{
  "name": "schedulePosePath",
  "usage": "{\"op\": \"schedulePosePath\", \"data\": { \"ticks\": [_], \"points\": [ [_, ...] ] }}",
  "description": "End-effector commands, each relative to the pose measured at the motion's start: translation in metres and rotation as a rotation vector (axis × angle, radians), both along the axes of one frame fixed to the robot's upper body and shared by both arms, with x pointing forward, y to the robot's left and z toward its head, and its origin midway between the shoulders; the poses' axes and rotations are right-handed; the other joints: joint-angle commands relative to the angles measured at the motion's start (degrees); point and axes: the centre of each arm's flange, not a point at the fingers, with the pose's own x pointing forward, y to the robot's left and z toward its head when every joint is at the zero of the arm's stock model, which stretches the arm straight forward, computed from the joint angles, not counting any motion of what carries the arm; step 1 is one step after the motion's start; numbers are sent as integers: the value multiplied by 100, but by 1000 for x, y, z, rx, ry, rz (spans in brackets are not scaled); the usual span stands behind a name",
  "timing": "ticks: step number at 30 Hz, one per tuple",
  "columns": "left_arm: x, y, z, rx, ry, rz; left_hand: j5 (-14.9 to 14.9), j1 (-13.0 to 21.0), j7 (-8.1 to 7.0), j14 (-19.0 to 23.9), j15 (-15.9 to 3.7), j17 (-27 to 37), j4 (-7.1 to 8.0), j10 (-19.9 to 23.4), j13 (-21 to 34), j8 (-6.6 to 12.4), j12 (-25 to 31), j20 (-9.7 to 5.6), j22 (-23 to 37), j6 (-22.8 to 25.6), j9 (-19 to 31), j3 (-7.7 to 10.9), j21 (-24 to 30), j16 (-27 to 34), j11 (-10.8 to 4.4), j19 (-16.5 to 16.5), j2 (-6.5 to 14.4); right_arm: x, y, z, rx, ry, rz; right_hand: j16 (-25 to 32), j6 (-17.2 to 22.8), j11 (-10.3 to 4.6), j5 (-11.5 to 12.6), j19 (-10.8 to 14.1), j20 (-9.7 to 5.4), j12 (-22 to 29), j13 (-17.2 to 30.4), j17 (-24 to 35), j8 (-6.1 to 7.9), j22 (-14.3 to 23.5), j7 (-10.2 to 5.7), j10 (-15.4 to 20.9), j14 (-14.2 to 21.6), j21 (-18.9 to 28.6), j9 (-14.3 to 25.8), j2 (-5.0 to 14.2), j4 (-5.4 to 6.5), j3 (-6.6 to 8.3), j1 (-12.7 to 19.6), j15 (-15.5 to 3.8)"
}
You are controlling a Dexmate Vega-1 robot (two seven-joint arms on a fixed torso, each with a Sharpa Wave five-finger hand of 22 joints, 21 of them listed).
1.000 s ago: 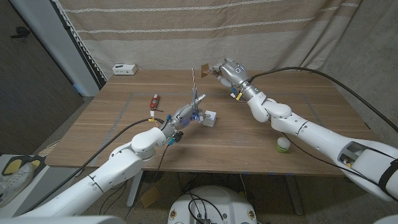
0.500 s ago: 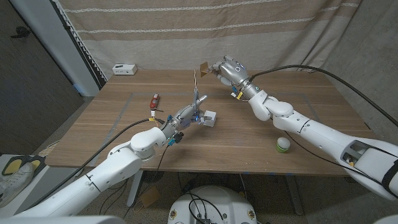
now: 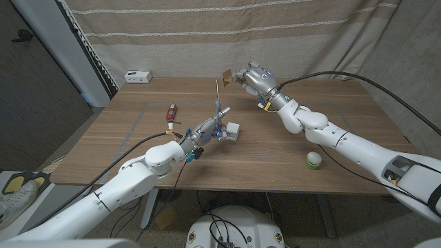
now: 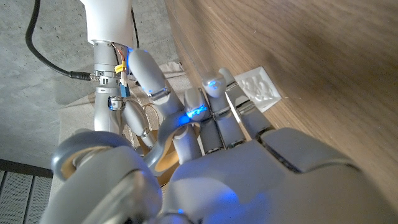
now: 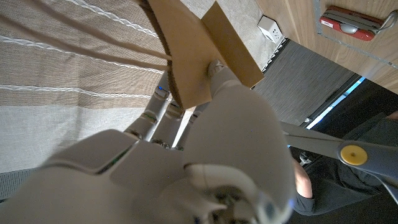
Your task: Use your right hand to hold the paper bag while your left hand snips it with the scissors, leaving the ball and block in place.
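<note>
My right hand (image 3: 253,76) is raised over the far middle of the table and holds a small brown paper bag (image 3: 226,75) by its edge. The bag (image 5: 200,51) sticks out past the fingers in the right wrist view. My left hand (image 3: 204,129) grips the scissors (image 3: 218,103), whose blades point up with the tips just left of the bag. A scissor blade with a yellow pivot (image 5: 346,153) shows close to the bag. The white block (image 3: 233,131) lies on the table beside my left hand and also shows as the white block (image 4: 261,88). A green and white ball (image 3: 313,160) sits near the front right.
A red pocket tool (image 3: 171,110) lies on the table left of my left hand. A small white box (image 3: 138,76) stands at the far left corner. A striped curtain (image 3: 289,34) hangs behind the table (image 3: 344,124).
Almost nothing differs: the right forearm has shifted slightly, and both hands keep their holds with the scissor tips still beside the bag.
</note>
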Motion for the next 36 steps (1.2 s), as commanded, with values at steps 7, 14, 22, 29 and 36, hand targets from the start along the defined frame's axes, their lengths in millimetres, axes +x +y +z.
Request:
{"op": "schedulePosePath", "data": {
  "ticks": [7, 14, 22, 29, 36],
  "points": [
    [8, -7, -1, 38, 67, -64, 47, 31, 192, 90, -408, 6, 688, 1112, 6, 34, 244, -161, 90, -147, 18, -827, 72, 93, -1027, 41, -5, 1, -1, -4, -49, -31, 1, -6, 36, -28, 30, -47, -874, 12, -1, 30, -17, 12, -42, 104, 39, 71, 19, 8, 14, -45, 72, -742],
    [11, -9, -5, 40, 126, -92, 56, 21, 183, 167, -407, 28, 697, 1169, 7, 50, 243, -160, 180, -147, 19, -833, 129, 221, -1049, 53, -22, 2, -1, -6, -57, -51, 12, -122, 67, -32, 72, -165, -877, -35, -57, 82, -46, -15, -56, 148, 93, 414, 40, 9, 44, -145, 97, -743],
    [14, -11, -4, 60, 144, -109, 58, 16, 182, 168, -406, 24, 699, 1182, 7, 57, 242, -182, 217, -147, 19, -837, 150, 265, -1039, 50, -34, 0, 2, -9, -79, -75, 23, -139, 79, -32, 77, -166, -881, -42, -63, 85, -47, -17, -67, 148, 100, 468, 42, 13, 38, -149, 117, -743],
    [15, -13, -2, 77, 136, -118, 59, 12, 178, 166, -405, 22, 701, 1196, 7, 61, 243, -202, 237, -146, 19, -838, 154, 289, -1046, 30, -40, 1, 3, -11, -89, -78, 26, -155, 102, -32, 80, -179, -888, -48, -68, 88, -43, -17, -81, 153, 102, 516, 43, 9, 31, -155, 134, -743],
    [15, -14, -2, 85, 135, -130, 59, 5, 173, 170, -406, 13, 703, 1199, 8, 71, 240, -208, 282, -146, 19, -841, 174, 329, -1043, 15, -52, 2, 4, -13, -90, -72, 27, -159, 91, -32, 83, -197, -889, -51, -74, 100, -52, -18, -90, 165, 122, 561, 44, 9, 32, -164, 142, -743]
  ]
}}
